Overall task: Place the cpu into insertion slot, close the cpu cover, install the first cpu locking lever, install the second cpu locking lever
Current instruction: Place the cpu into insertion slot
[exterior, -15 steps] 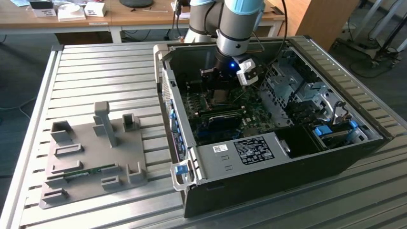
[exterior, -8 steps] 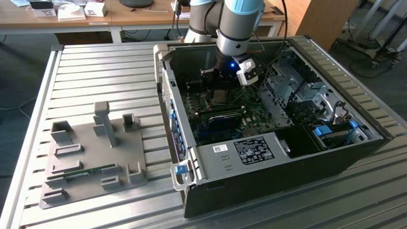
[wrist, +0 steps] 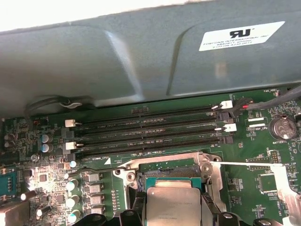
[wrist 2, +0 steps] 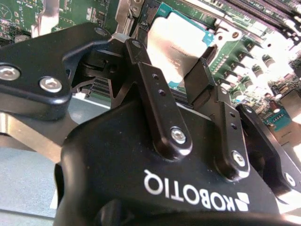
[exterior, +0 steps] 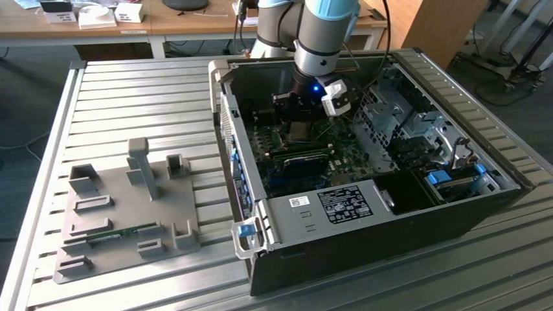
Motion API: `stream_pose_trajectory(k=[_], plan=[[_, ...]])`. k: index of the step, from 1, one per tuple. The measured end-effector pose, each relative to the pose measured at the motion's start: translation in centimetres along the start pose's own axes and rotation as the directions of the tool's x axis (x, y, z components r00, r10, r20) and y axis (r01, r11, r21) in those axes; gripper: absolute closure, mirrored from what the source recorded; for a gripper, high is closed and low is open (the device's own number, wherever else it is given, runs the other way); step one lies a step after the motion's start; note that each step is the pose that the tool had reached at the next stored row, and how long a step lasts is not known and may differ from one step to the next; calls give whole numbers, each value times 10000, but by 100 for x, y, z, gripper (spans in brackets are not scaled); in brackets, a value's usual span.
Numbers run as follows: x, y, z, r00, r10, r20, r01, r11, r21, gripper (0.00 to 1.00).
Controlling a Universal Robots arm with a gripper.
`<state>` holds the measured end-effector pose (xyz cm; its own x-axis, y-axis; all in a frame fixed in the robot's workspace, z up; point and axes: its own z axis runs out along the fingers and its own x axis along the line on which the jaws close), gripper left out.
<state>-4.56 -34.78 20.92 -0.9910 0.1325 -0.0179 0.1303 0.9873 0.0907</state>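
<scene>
Cpu (wrist: 171,205): lies flat, metal top up; square, no long axis; edges parallel to the memory slots (wrist: 150,132).
Position: at the socket, far part of the computer case (exterior: 372,253) on the worktop (exterior: 129,97).
End effector (wrist 2: 169,61): gripping the cpu by opposite edges.

A robotics lab or workshop: a robot arm (exterior: 322,32) reaches into an opened desktop computer case (exterior: 363,240) on a slatted metal bench (exterior: 129,91), beside a grey fixture plate (exterior: 121,227) of part holders. Behind stand wooden desks (exterior: 103,29) with small boxes (exterior: 129,11), and cables (exterior: 509,81) lie on the floor (exterior: 26,116).
</scene>
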Motion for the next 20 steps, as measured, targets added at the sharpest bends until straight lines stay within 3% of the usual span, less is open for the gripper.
stream_pose_trajectory(k=[5, 10, 15, 20], plan=[[0, 0, 0, 9980, 628, 57, -628, 9980, 10, 46], [0, 0, 0, 9897, 1426, 131, -1427, 9898, 16, 46], [0, 0, 0, 9743, 2244, 209, -2245, 9745, 17, 46], [0, 0, 0, 9508, 3086, 289, -3087, 9512, 10, 46]])
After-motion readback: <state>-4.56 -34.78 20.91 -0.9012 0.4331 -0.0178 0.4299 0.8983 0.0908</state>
